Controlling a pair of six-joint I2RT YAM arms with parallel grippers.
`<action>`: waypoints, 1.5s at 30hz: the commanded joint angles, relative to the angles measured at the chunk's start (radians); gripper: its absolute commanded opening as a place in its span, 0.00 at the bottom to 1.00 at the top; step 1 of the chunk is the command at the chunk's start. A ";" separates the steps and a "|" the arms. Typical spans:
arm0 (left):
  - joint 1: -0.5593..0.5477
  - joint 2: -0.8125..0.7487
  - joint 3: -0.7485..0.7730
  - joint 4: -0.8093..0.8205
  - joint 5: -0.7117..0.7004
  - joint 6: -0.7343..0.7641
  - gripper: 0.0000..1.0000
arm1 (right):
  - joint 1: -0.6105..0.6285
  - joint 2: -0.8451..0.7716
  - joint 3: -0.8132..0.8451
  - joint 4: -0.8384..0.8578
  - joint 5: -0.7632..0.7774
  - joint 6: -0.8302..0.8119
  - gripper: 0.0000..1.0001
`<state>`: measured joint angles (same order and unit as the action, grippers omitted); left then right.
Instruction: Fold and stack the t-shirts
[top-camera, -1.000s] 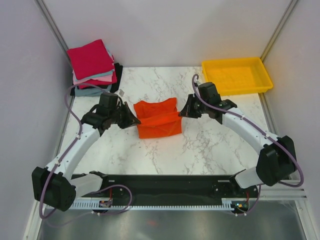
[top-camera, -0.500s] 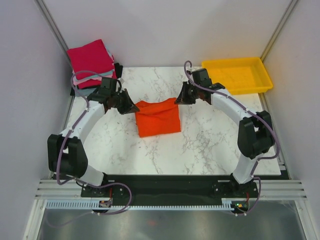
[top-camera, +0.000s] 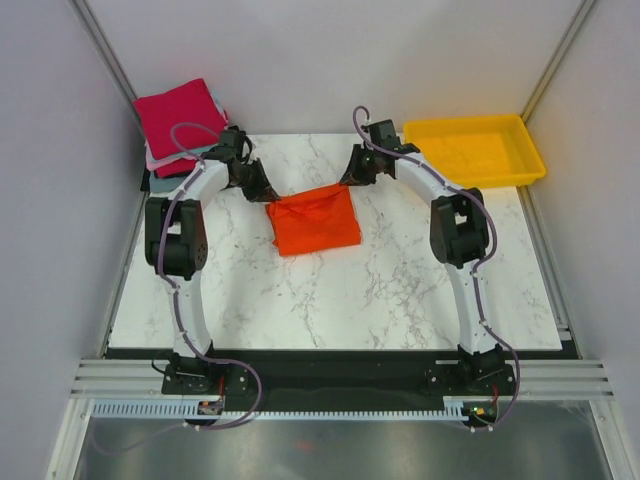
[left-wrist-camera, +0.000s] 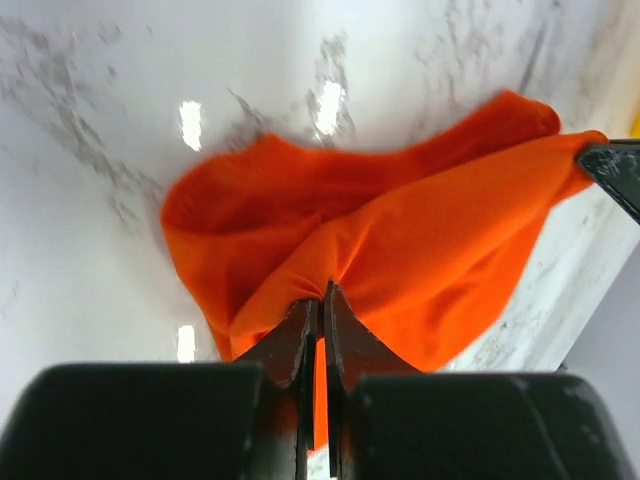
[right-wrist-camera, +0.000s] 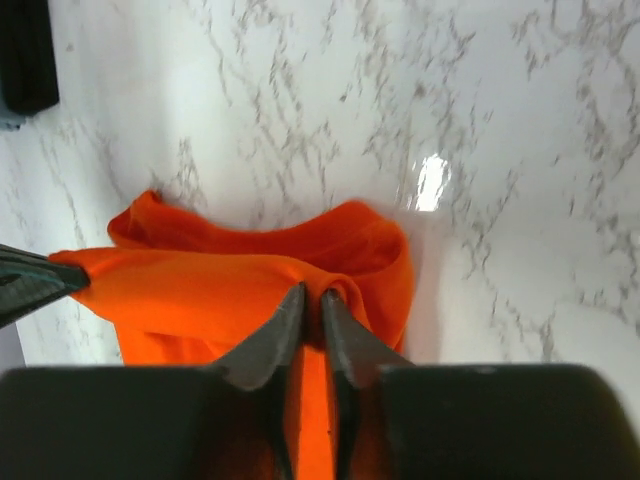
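The bright orange-red t-shirt (top-camera: 314, 221) lies folded on the marble table, its far edge lifted between both grippers. My left gripper (top-camera: 268, 194) is shut on its far left corner; in the left wrist view the cloth (left-wrist-camera: 420, 250) bunches between the closed jaws (left-wrist-camera: 322, 292). My right gripper (top-camera: 348, 181) is shut on its far right corner; the cloth (right-wrist-camera: 220, 285) is pinched at the jaw tips (right-wrist-camera: 312, 295). A stack of folded t-shirts (top-camera: 185, 125), crimson on top with pink, grey-blue and black below, sits at the far left corner.
A yellow plastic tray (top-camera: 474, 150) stands at the far right corner. White walls close in the table on the left, back and right. Both arms reach far across the table.
Both grippers have carried the shirt's gripped edge away from me toward the back, and the cloth has folded over and slid with them.
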<state>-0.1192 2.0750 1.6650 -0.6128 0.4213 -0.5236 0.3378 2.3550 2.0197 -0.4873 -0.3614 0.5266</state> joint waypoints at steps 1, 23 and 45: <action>0.016 0.110 0.134 -0.027 0.014 0.050 0.07 | -0.019 0.079 0.154 -0.005 -0.011 0.016 0.25; -0.198 -0.245 0.026 -0.041 -0.346 0.107 0.71 | -0.060 -0.278 -0.334 0.455 -0.263 0.125 0.69; -0.304 -0.289 -0.666 0.350 -0.254 -0.056 0.62 | -0.080 0.319 -0.027 0.731 -0.487 0.394 0.42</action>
<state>-0.4183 1.8114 1.1088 -0.2707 0.1684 -0.5453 0.2829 2.6358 1.9850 0.1364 -0.8436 0.8829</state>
